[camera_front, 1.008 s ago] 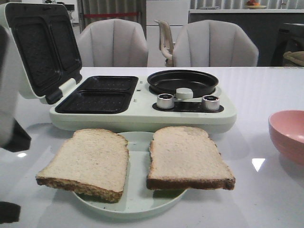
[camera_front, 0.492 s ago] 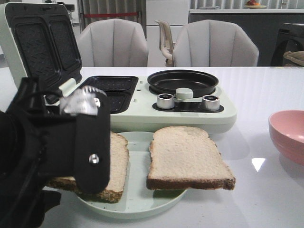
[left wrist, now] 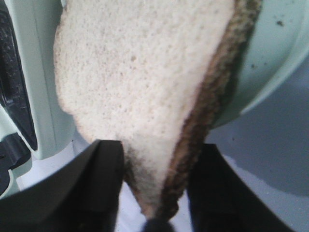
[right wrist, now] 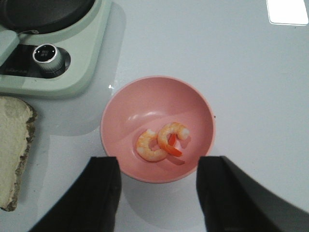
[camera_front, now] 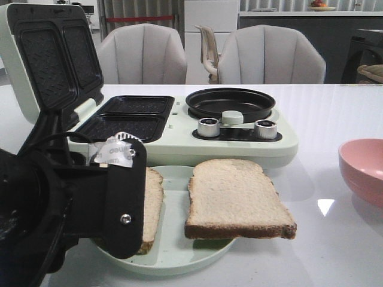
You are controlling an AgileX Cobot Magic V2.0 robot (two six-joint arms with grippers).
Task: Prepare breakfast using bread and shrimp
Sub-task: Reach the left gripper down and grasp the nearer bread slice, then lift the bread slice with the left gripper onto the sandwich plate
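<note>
Task at an early stage, by the look of it. Pale green breakfast maker (camera_front: 179, 143) stands open at the back of the white table (camera_front: 335, 251): its two dark ridged sandwich wells (camera_front: 128, 116) hold nothing, and the round black frying pan (camera_front: 230, 103) beside them holds nothing either. Both flat beige bread slices with brown crusts sit on the pale green round plate (camera_front: 179, 251) in front of the machine. The right-hand slice (camera_front: 234, 198) lies flat and untouched. The left-hand slice (left wrist: 145, 96) overhangs the plate rim toward the left arm; the black left gripper (left wrist: 154, 193) has its jaws spread to either side of the slice's near corner, the crust edge lying between them. Whether the fingers (left wrist: 99, 188) already touch the bread cannot be told from the wrist view; looks like a grasp not yet closed. In the front view the arm's bulk hides most of that slice. The right gripper (right wrist: 157, 193) hangs over the pink round bowl (right wrist: 157, 128), jaws spread wide, nothing between them. Two small curled orange-and-white shrimp (right wrist: 161, 141) lie touching in the bowl's bottom. Judgement: nothing loaded into the machine yet; bread to the wells and shrimp to the pan are all left to do.
</note>
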